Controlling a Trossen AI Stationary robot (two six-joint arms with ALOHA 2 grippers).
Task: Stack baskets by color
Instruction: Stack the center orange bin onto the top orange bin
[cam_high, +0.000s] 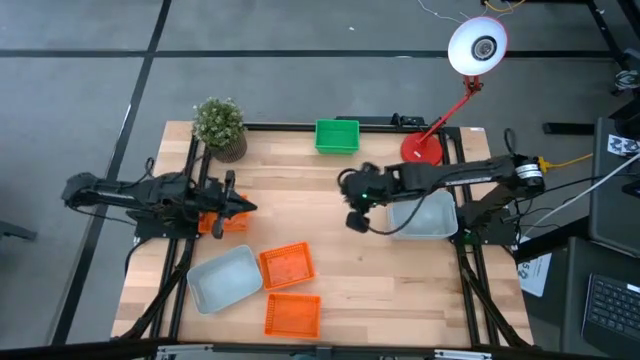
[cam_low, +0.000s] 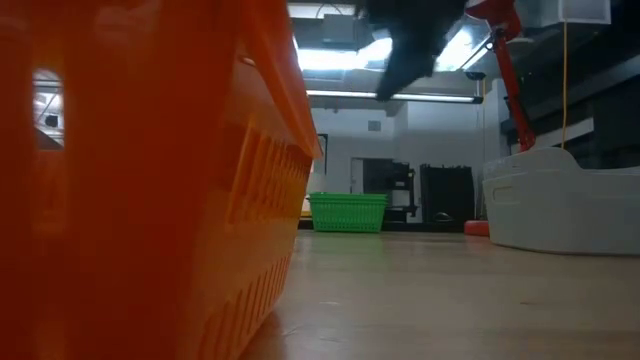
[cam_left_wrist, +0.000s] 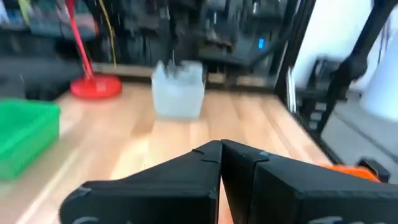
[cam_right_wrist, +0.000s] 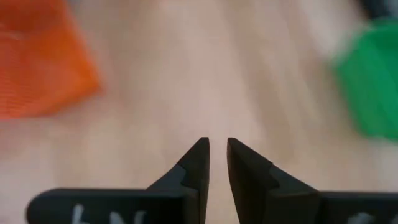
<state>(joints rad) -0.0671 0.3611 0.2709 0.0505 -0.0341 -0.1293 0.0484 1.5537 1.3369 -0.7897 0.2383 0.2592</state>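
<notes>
Several baskets lie on the wooden table. A green basket sits at the far edge. One grey basket lies at the right, under my right arm, and another lies near left. Two orange baskets lie beside that one. A third orange basket lies at the left, partly under my left gripper. That gripper is shut, level and holds nothing. My right gripper hangs over the table's middle, tilted down. Its fingers stand a narrow gap apart with nothing between them.
A potted plant stands at the far left corner. A red lamp's base stands at the far right, with its white shade beyond the table. Bare wood lies between the green basket and the near orange baskets.
</notes>
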